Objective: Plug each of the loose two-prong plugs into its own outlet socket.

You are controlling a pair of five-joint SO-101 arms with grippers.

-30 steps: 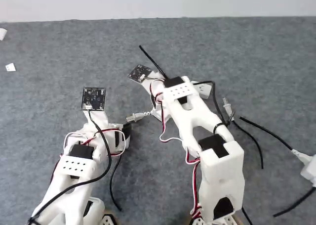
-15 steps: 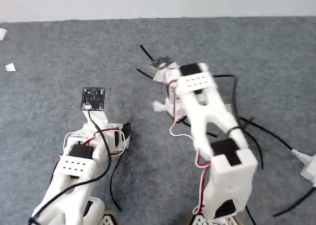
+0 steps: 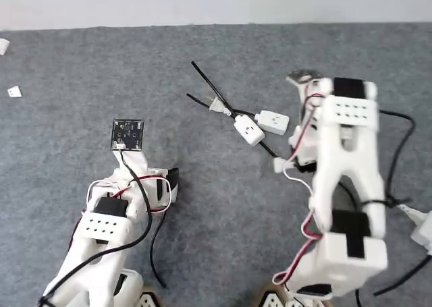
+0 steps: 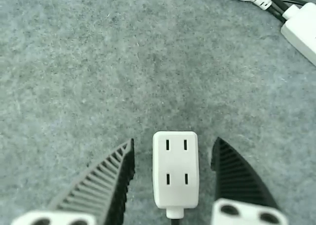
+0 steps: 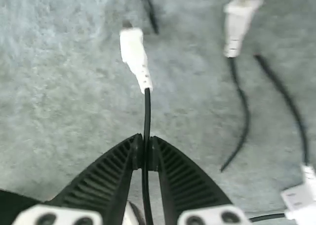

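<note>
Grey carpet (image 3: 81, 57) under pale wall (image 3: 202, 3)

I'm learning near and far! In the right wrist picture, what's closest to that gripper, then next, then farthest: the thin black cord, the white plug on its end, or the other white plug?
1. The thin black cord: pinched inside the right gripper.
2. The white plug on its end: just beyond the fingertips, along the cord.
3. The other white plug: farthest, off to one side.
</note>
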